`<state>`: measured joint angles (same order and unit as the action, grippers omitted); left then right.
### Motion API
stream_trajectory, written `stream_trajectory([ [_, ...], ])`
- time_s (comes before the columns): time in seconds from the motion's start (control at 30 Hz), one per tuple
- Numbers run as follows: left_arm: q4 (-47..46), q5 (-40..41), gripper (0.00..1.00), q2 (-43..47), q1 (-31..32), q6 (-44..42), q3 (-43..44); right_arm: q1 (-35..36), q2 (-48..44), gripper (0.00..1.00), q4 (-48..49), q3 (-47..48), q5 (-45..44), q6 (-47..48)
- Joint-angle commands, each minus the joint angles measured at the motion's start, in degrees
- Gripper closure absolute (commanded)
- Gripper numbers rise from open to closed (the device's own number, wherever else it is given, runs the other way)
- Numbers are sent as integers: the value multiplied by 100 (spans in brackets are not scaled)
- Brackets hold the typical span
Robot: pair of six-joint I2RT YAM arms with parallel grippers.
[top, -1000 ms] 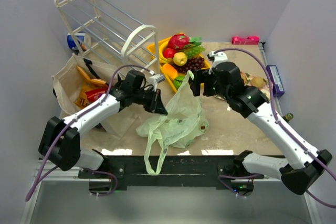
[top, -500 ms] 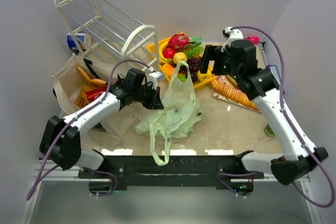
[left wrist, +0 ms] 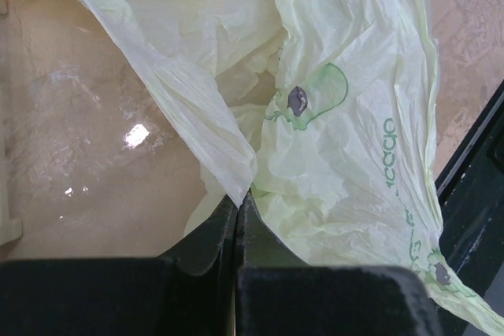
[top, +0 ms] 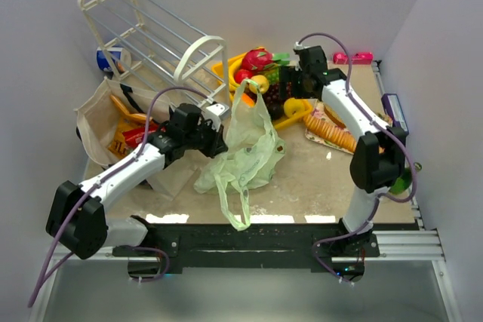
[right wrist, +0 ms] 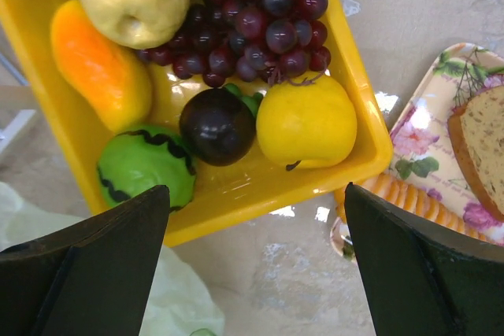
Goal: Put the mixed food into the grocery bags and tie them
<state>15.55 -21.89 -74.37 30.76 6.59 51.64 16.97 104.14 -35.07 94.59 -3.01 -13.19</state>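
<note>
The pale-green plastic bag (top: 249, 148) lies crumpled mid-table, with one loop handle (top: 238, 205) trailing to the front edge. My left gripper (top: 219, 146) is shut on a fold of the bag (left wrist: 236, 171), its jaws pressed together (left wrist: 239, 197). My right gripper (top: 281, 96) is open and empty, hovering over the near rim of the yellow tray (right wrist: 260, 194). In the tray lie purple grapes (right wrist: 256, 29), a yellow fruit (right wrist: 305, 122), a dark plum (right wrist: 216, 125), a green striped fruit (right wrist: 146, 167) and an orange piece (right wrist: 98, 64). The beige tote (top: 102, 115) holds orange and red packets (top: 132, 135).
A white wire rack (top: 151, 32) lies tipped at the back left. A floral plate (right wrist: 437, 139) with bread and crackers sits right of the tray, also in the top view (top: 336, 130). A pink object (top: 352, 57) is at the back right.
My right arm has swung back, from beside the bag to over the yellow tray. The left gripper has drawn the bag slightly left and still holds it.
</note>
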Motion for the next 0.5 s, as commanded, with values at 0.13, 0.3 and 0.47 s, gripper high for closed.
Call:
stream_trajectory([
  [0.13, -263, 326, 100, 45, -35, -237, -84, -54, 756, 6, 167, 552, -499, 545],
  [0.3, -237, 326, 100, 1, -44, -246, -101, -80, 1099, 7, 211, 543, -728, 668],
  [0.47, -246, 326, 100, -25, -35, -263, -101, -141, 1451, 7, 229, 605, -649, 739],
])
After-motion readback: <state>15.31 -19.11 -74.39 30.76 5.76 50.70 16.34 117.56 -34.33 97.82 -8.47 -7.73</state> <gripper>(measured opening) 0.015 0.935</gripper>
